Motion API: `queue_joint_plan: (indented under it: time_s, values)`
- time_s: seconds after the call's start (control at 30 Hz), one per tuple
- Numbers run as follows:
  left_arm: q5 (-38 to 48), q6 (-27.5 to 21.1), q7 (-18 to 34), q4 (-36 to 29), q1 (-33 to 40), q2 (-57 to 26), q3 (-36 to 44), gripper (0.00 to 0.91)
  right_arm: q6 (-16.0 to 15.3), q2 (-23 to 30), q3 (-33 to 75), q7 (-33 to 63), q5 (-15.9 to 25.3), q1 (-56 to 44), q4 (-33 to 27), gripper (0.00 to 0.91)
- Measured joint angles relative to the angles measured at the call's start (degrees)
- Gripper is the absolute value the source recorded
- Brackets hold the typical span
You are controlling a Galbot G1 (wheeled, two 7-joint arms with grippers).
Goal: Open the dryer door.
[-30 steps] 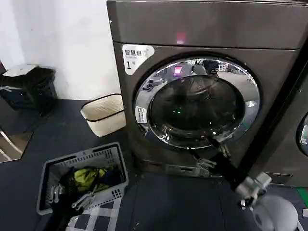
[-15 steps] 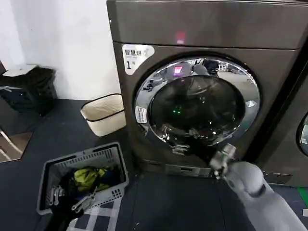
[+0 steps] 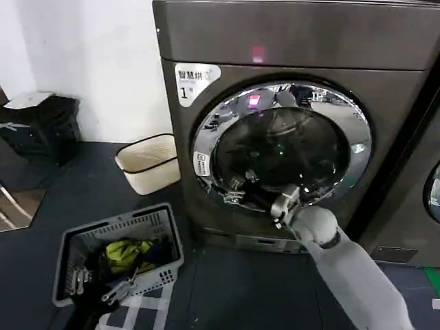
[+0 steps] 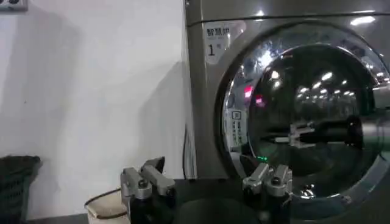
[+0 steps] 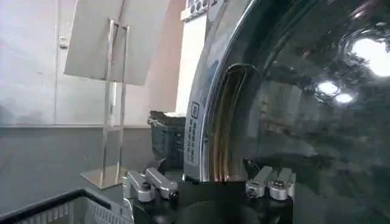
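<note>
The right gripper, jaws apart and holding nothing, reaches the left rim of the shut dryer door; its wrist view shows a recessed handle there. The left gripper hangs open, facing the dryer. A laundry basket sits near left.

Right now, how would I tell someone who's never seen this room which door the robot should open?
Find the dryer, the big grey-brown machine against the white wall with a sticker marked 1. Its front carries the dryer door, a round porthole with dark glass. Its full chrome ring sets it apart from the neighbouring machine's door, seen only at the edge.
</note>
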State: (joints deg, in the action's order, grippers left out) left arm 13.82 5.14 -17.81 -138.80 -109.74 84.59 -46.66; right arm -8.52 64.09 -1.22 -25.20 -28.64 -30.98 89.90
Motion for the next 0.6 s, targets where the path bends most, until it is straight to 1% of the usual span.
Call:
queue_joint_plan:
  time_s: [0.1, 0.33, 0.4, 0.6]
  values:
    - [-0.31, -0.35, 0.09, 0.22, 0.08, 0.21, 0.11, 0.907, -0.13, 1.17, -0.93, -0.39, 1.31, 1.5, -1.55, 0.907]
    - [-0.77, -1.3, 0.21, 0.06, 0.22, 0.33, -0.1, 0.907, -0.39, 3.32, -2.36, -0.99, 0.76, 3.84, -3.46, 0.907]
    - [-1.49, -1.3, 0.04, 0.05, 0.21, 0.33, -0.09, 0.907, -1.02, 3.72, -2.42, -1.28, -0.28, 4.16, -3.81, 0.907]
    - [-4.02, -1.91, -0.16, 0.05, 0.69, 0.49, 0.05, 0.907, -2.07, 3.48, -2.16, -4.39, -1.08, 4.15, -4.13, 0.907]
